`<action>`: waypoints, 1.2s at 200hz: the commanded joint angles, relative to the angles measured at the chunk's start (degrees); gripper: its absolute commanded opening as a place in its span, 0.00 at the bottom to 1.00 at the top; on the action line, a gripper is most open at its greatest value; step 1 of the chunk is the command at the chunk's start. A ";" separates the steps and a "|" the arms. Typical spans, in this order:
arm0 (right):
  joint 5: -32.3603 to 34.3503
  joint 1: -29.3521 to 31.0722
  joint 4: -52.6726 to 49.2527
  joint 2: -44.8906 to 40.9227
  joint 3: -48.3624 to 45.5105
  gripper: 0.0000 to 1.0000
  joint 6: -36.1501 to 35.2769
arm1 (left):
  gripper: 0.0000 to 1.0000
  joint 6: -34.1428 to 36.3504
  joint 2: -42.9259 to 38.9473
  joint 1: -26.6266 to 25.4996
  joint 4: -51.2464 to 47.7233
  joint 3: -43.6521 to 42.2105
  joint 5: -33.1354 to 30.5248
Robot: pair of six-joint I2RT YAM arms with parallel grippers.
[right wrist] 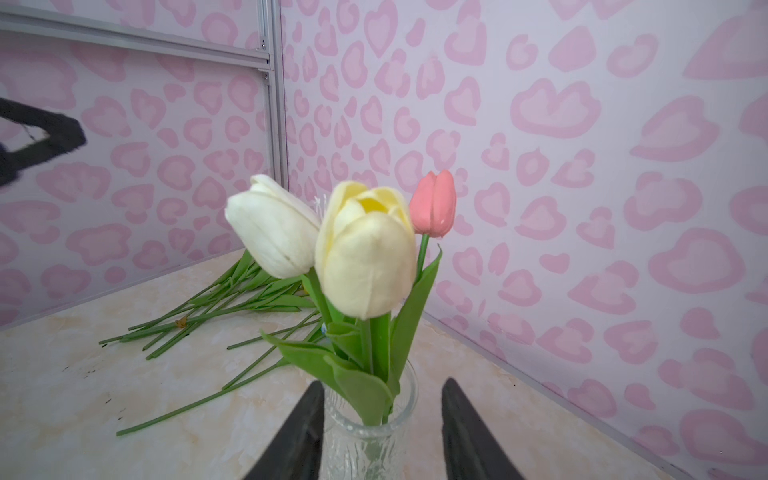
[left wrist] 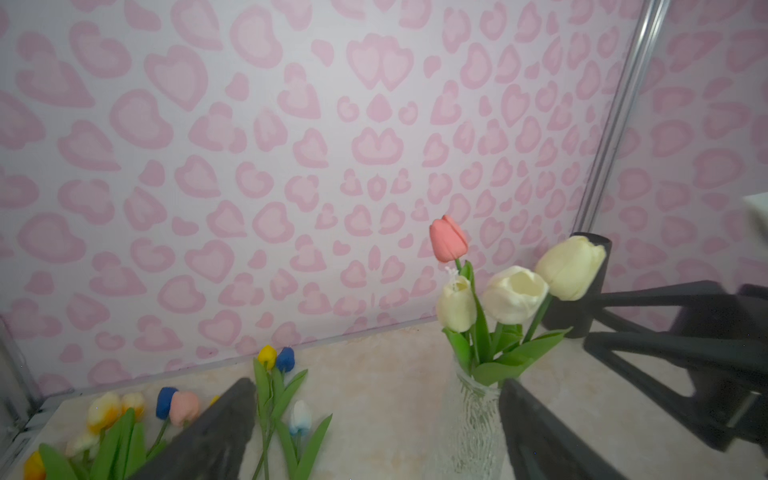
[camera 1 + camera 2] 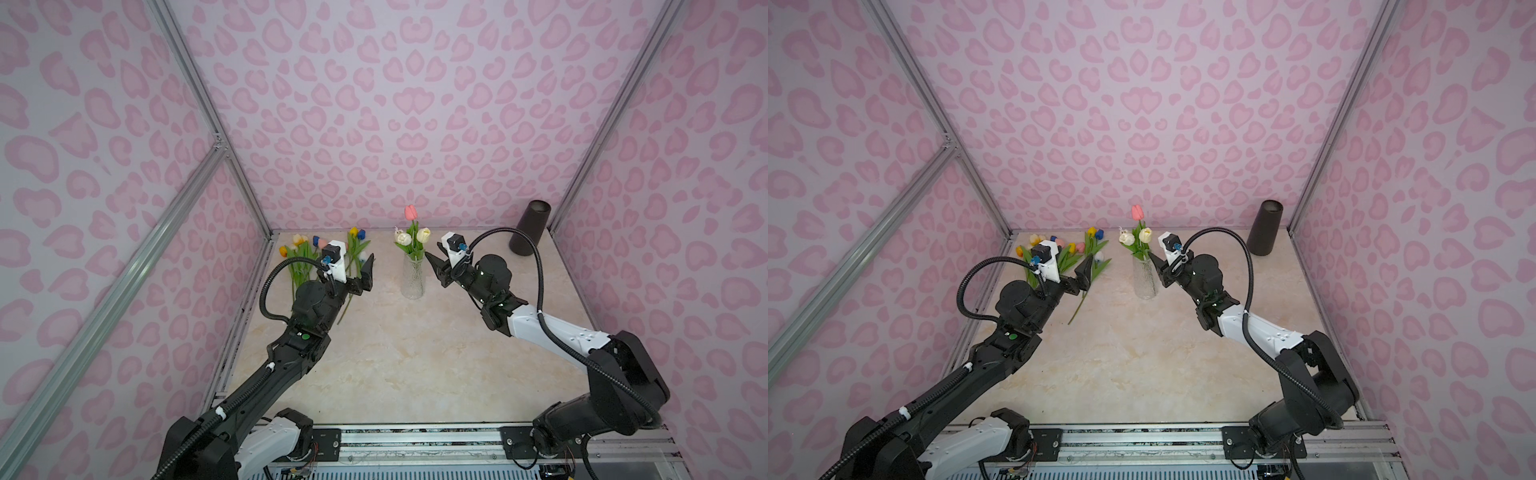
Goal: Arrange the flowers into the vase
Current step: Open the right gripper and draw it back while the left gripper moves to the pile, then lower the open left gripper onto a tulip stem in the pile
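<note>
A clear ribbed glass vase stands mid-table towards the back. It holds a pink tulip and cream-white tulips. More flowers lie loose at the back left, heads yellow, blue, pink and white. My right gripper is open just right of the vase, its jaws pointing at the vase but short of it, holding nothing. My left gripper is open wide, hovering above the loose stems, between the pile and the vase.
A dark tapered cylinder stands in the back right corner. Pink patterned walls with aluminium posts close the table on three sides. A metal rail carrying both arm bases runs along the front edge.
</note>
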 commanded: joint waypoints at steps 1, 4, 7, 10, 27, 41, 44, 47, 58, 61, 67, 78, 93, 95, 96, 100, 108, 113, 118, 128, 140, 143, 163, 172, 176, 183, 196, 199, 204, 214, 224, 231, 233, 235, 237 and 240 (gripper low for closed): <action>-0.95 0.15 3.56 -4.45 -3.78 0.47 0.41 | 0.90 -1.84 1.97 1.26 -6.99 3.53 0.88; -0.96 0.23 3.99 -5.31 -4.61 0.47 0.52 | 0.89 -1.71 2.58 1.44 -8.17 4.14 0.76; -0.96 0.37 4.72 -5.95 -5.54 0.47 0.69 | 0.88 -1.62 3.11 1.68 -9.39 4.82 0.55; -1.03 0.35 5.54 -6.85 -6.43 0.47 0.88 | 0.87 -1.51 3.79 1.88 -10.68 5.50 0.46; -0.29 1.09 11.12 -10.79 -12.18 0.47 2.12 | 0.81 -1.99 8.79 3.71 -19.56 10.24 -1.41; 2.16 2.27 15.03 -13.04 -16.55 0.47 2.68 | 0.72 -2.98 14.93 5.68 -29.23 15.53 -1.97; 2.82 2.60 15.59 -13.40 -17.41 0.47 2.75 | 0.70 -3.30 16.18 6.04 -31.09 16.69 -2.19; 3.56 2.84 16.20 -13.71 -18.22 0.47 2.69 | 0.68 -3.59 17.45 6.42 -32.68 17.77 -2.30; 6.09 4.20 18.02 -14.69 -20.98 0.47 2.29 | 0.59 -3.85 21.82 7.35 -37.23 21.10 -1.85; 6.86 4.60 18.27 -14.87 -21.56 0.47 2.25 | 0.58 -3.79 23.20 7.53 -38.49 21.97 -1.78; 8.48 5.40 18.55 -15.32 -22.59 0.47 2.09 | 0.55 -3.75 25.46 7.64 -41.12 23.70 -1.87; 10.80 6.62 19.12 -16.01 -24.32 0.47 1.91 | 0.50 -3.64 29.23 7.79 -45.04 26.61 -2.03; 13.03 8.14 19.42 -16.62 -25.91 0.47 1.13 | 0.48 -3.45 33.73 7.89 -48.22 29.62 -2.41; 13.38 8.28 19.34 -16.68 -26.06 0.47 1.06 | 0.48 -3.49 34.24 7.92 -48.62 30.10 -2.54; 13.47 8.34 19.36 -16.69 -26.10 0.47 1.04 | 0.48 -3.50 34.56 7.96 -48.86 30.31 -2.60; 13.95 8.66 19.29 -16.78 -26.34 0.47 0.94 | 0.44 -3.46 35.77 8.11 -49.77 31.25 -3.03; 14.29 9.12 19.33 -16.87 -26.72 0.47 0.72 | 0.39 -3.33 37.96 8.25 -51.72 33.21 -4.13; 14.18 9.50 19.45 -16.82 -26.91 0.47 0.23 | 0.37 -3.20 39.13 8.29 -52.66 34.33 -4.91; 14.06 9.82 19.52 -16.73 -27.01 0.47 -0.14 | 0.37 -3.09 40.27 8.39 -53.39 35.40 -5.45; 13.72 10.40 19.72 -16.18 -27.26 0.47 -1.16 | 0.37 -2.77 42.36 8.77 -54.72 37.56 -5.96; 13.23 10.93 20.92 -14.92 -27.54 0.47 -1.93 | 0.37 -2.30 45.49 8.96 -57.88 41.72 -6.51; 13.13 11.07 21.24 -14.46 -27.54 0.47 -2.03 | 0.38 -2.09 46.30 9.03 -58.68 42.60 -6.65; 12.79 11.64 23.20 -12.32 -27.75 0.47 -2.02 | 0.39 -1.31 50.58 9.61 -60.61 46.34 -7.22; 12.60 11.83 24.97 -11.46 -28.12 0.47 -1.91 | 0.39 -1.30 52.56 10.36 -61.48 48.11 -6.13; 12.45 11.90 25.77 -11.18 -28.19 0.47 -1.83 | 0.39 -1.43 53.46 10.70 -62.06 49.07 -5.60; 12.33 12.01 26.86 -10.49 -28.33 0.47 -1.69 | 0.39 -1.63 55.02 11.29 -62.84 50.68 -4.53; 12.24 12.31 28.01 -9.71 -28.33 0.47 -1.54 | 0.39 -1.66 57.55 12.03 -63.58 53.31 -2.62; 12.17 12.36 28.21 -9.54 -28.33 0.47 -1.58 | 0.39 -1.61 58.09 12.03 -63.75 53.93 -2.41; 12.07 12.43 28.53 -9.33 -28.23 0.47 -1.55 | 0.39 -1.57 58.92 12.19 -64.29 55.00 -2.31; 11.97 12.61 28.90 -8.93 -28.17 0.47 -1.54 | 0.38 -1.40 60.62 12.12 -65.21 57.06 -1.97; 12.01 12.62 29.35 -8.77 -28.24 0.47 -1.43 | 0.37 -1.29 61.92 12.13 -65.77 58.60 -2.01; 12.10 12.63 29.69 -8.71 -28.31 0.47 -1.31 | 0.37 -1.32 62.92 12.12 -66.11 59.66 -1.99; 12.18 12.70 29.84 -8.71 -28.39 0.47 -1.30 | 0.37 -1.31 63.27 12.12 -66.21 59.97 -1.93; 12.22 12.65 29.94 -8.73 -28.41 0.47 -1.28 | 0.37 -1.31 63.55 12.19 -66.37 60.38 -1.89; 12.30 12.63 30.06 -8.78 -28.46 0.47 -1.27 | 0.37 -1.30 63.78 12.16 -66.60 60.73 -1.77; 12.32 12.63 30.28 -8.79 -28.50 0.47 -1.27 | 0.37 -1.30 64.19 12.16 -66.89 61.34 -1.67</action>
